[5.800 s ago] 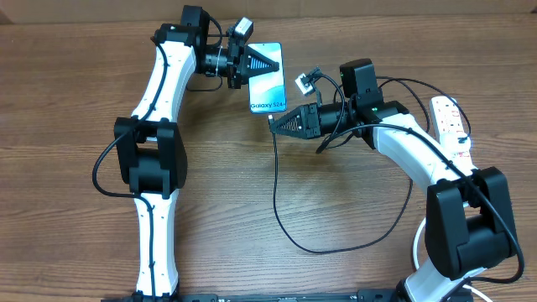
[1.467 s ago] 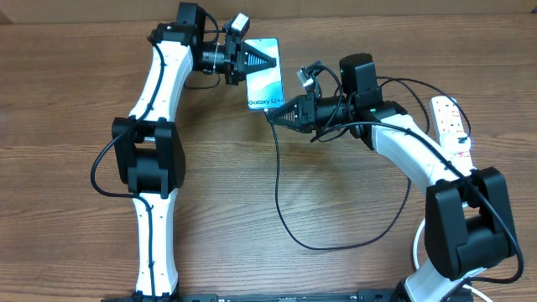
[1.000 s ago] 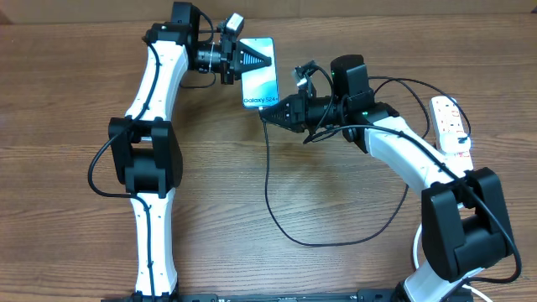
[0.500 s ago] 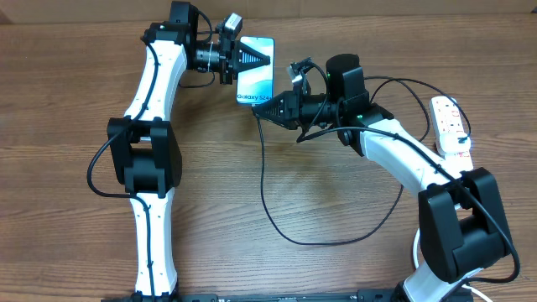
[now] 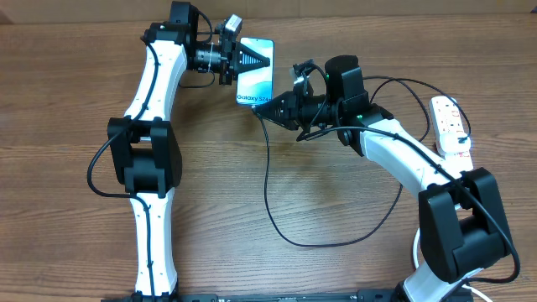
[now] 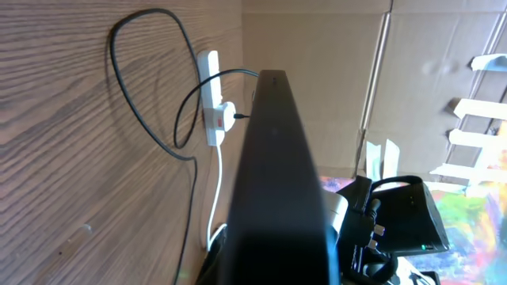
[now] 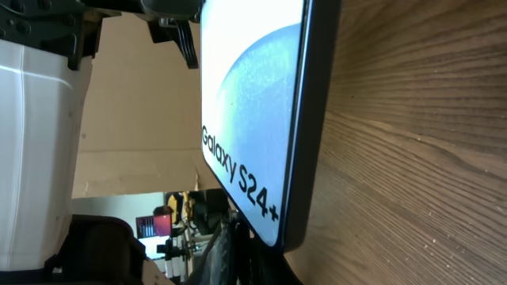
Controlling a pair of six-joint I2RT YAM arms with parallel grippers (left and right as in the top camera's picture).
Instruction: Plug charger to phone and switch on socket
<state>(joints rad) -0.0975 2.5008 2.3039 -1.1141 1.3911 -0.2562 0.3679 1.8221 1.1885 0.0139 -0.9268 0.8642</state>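
**Near the far edge: charger (image 5: 267, 180) tip at the phone (image 5: 260, 81), seating unconfirmed**

Toward the far edge of the table (image 5: 67, 210), a little left of centre, I have the phone tilted and, as far as I can judge, held clear of the wood. My left end effector (image 5: 254, 57) is clamped fully down across the phone's middle, from its left long side. My right end effector (image 5: 270, 106) is closed just as tightly on the charger's free end. Its tip sits right at the lettered short end, where I take the port to be.

From there the black cable drops in a wide loop across the middle of the table and runs back toward the right edge. The socket (image 5: 450, 124) lies there, well apart from both end effectors.

I cannot tell whether the plug is seated. The right wrist view shows only the phone's rim and screen, and the connector is lost in shadow below.

My worries from here:
- **Phone pivoting:** it is gripped about its middle only, so an off-axis push could swing it in the left grip instead of driving the plug home.
- **Plug skewing:** a tiny plug pinched between closed fingers could slip or skew under load.
- **Cable snagging:** when I reach for the switch, the slack loop could catch on the right arm and drag the plug back out.
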